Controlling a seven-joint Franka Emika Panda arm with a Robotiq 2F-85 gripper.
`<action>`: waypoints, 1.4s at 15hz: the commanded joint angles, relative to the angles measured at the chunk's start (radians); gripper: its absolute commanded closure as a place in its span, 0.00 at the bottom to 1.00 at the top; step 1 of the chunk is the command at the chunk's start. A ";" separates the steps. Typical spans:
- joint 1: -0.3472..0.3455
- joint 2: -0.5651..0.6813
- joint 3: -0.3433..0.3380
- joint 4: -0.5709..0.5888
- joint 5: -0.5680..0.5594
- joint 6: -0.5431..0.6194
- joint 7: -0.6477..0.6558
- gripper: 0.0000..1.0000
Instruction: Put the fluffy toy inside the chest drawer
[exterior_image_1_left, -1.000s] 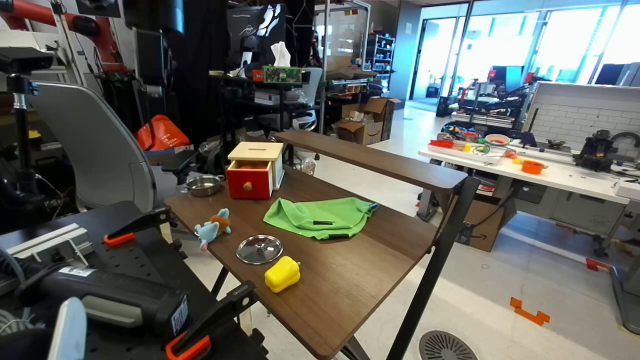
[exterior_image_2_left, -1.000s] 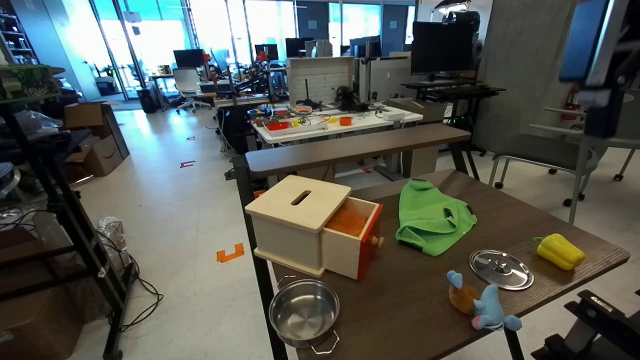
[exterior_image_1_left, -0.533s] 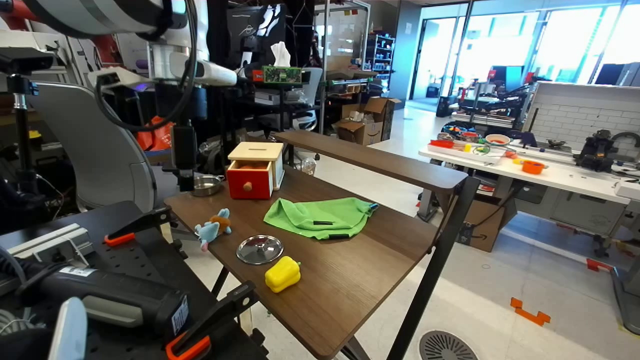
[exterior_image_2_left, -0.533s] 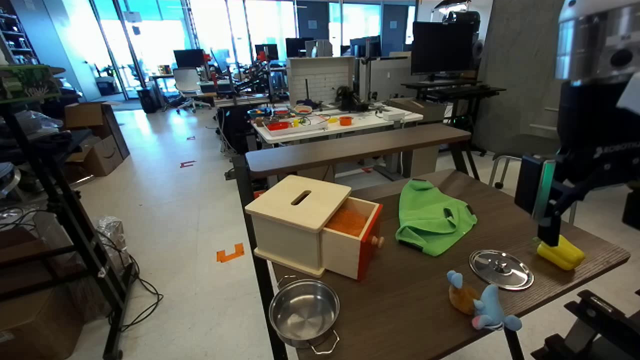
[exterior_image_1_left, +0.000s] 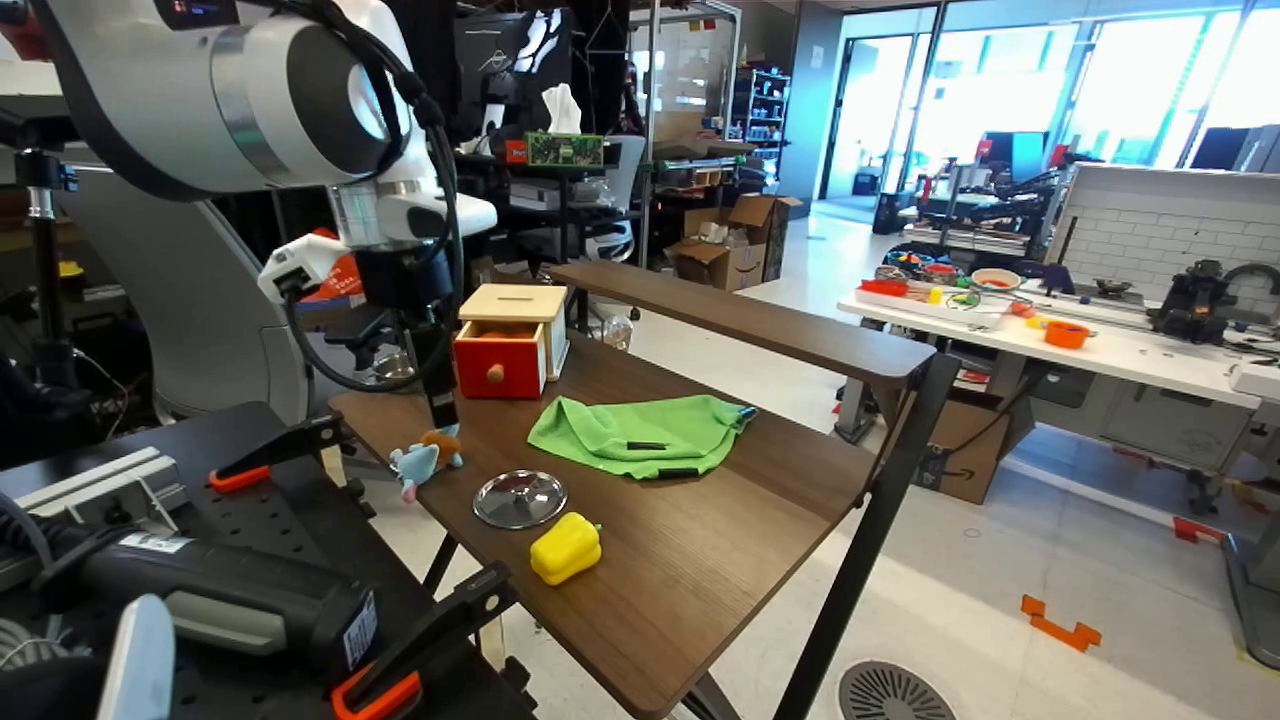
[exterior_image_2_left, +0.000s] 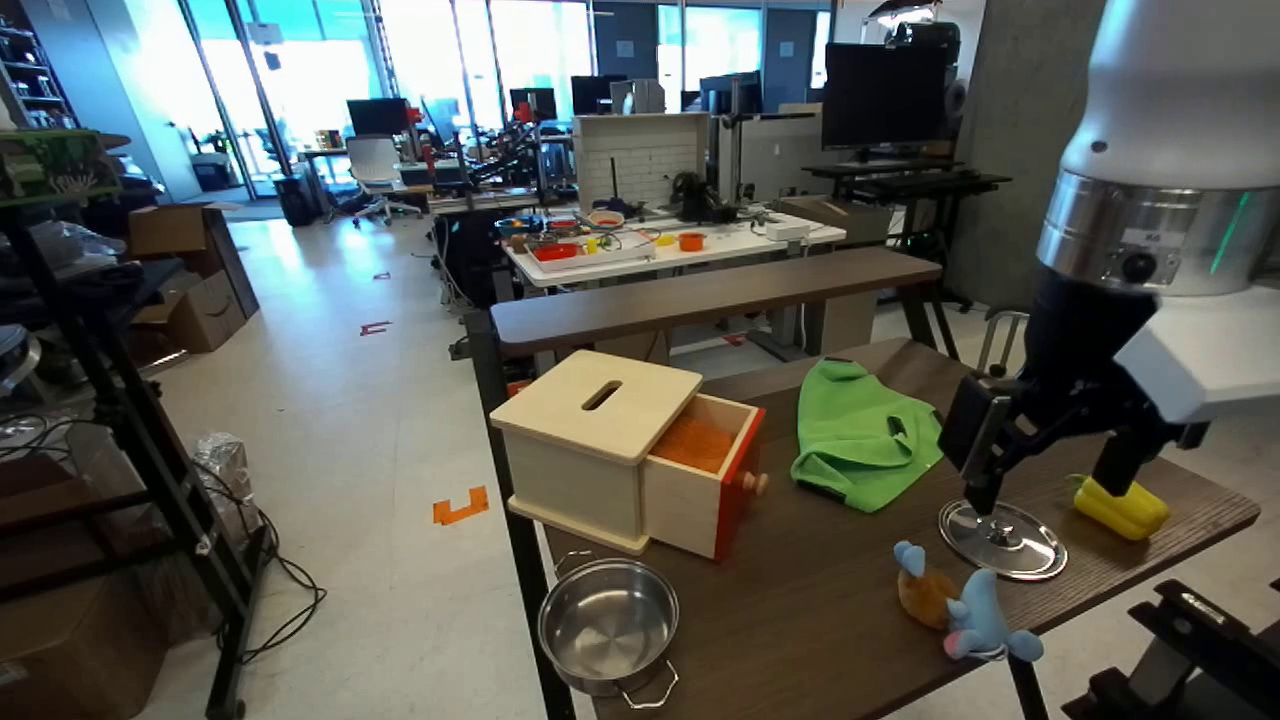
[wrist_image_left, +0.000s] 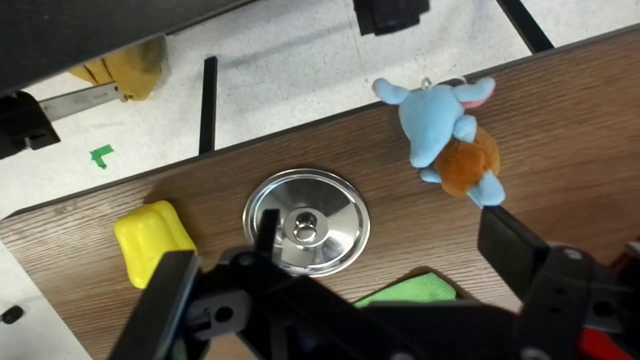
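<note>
Hand (exterior_image_2_left: 1050, 488) spread apart, fluffy toy (wrist_image_left: 440, 135) with blue head, brown body, pink-edged ears.

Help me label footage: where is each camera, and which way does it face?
In an exterior view: behind the pot, facing windows; arm and claw visible.
In an exterior view: by the black bench, facing the red front of the chest drawer; arm and claw visible.
In the wrist view: on the arm, looking down at the fluffy toy; claw visible.
Both exterior views share the chest drawer and green cloth.
</note>
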 joint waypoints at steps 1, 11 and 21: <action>0.038 0.109 -0.035 0.066 -0.045 0.098 0.033 0.00; 0.011 0.259 0.059 0.162 -0.017 0.156 -0.023 0.26; -0.039 0.294 0.121 0.207 0.389 0.087 -0.357 1.00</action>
